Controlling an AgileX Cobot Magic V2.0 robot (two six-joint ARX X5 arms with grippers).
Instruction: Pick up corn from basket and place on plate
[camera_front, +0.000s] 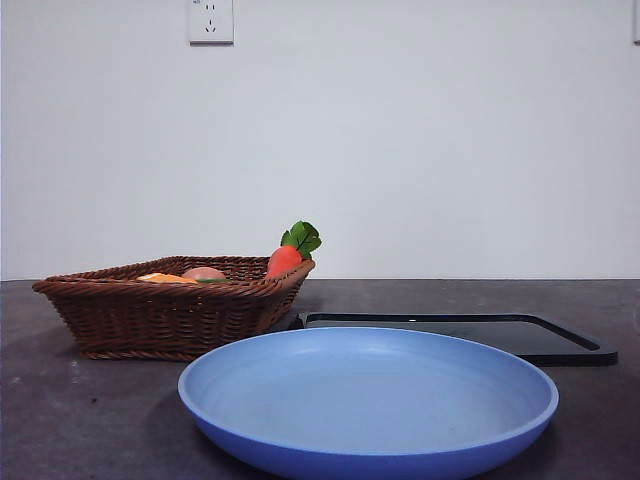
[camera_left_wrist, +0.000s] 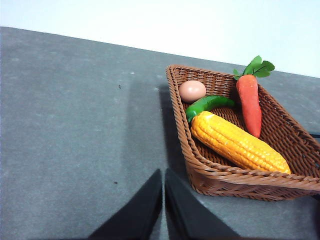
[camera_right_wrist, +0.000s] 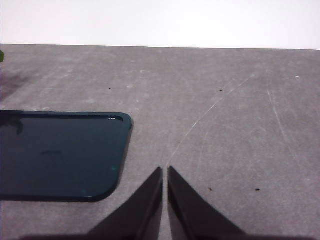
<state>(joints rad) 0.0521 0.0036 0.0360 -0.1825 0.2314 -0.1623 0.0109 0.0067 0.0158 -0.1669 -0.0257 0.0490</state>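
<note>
While both arms wait clear of the work, the left claw (camera_left_wrist: 163, 200) hangs over bare grey counter (camera_left_wrist: 75, 125) just beside the basket, its two black jaws pressed nearly together with only a thin slit between them and nothing held. The right claw (camera_right_wrist: 165, 197) is the same, jaws closed on nothing, poised over open counter near the corner of a flat black rectangular tray (camera_right_wrist: 60, 155).

Outward from the left claw sits the shallow square dark-brown woven wicker basket (camera_left_wrist: 220, 177), its near rim close to the jaw tips. Inside it lies the long orange-yellow cob of corn (camera_left_wrist: 237, 142), glossy and bumpy with kernel rows, stretched diagonally along the basket floor. A curved green pepper-like piece (camera_left_wrist: 207, 104) touches the corn's far end, a small round peach-pink egg-shaped item (camera_left_wrist: 192, 91) rests in the far corner, and a red-orange carrot with green leaves (camera_left_wrist: 249, 102) lies alongside the corn.

From the front, the round smooth light-blue plate (camera_front: 500, 430) stands nearest and carries nothing; the basket is behind it to one side, with only a sliver of the corn showing above the rim.

As I judge it, the task has not begun: the corn is untouched in the basket. Everything remains to do — reaching in, gripping the cob, lifting it clear, and setting it on the plate. The left claw looks better placed for it.
</note>
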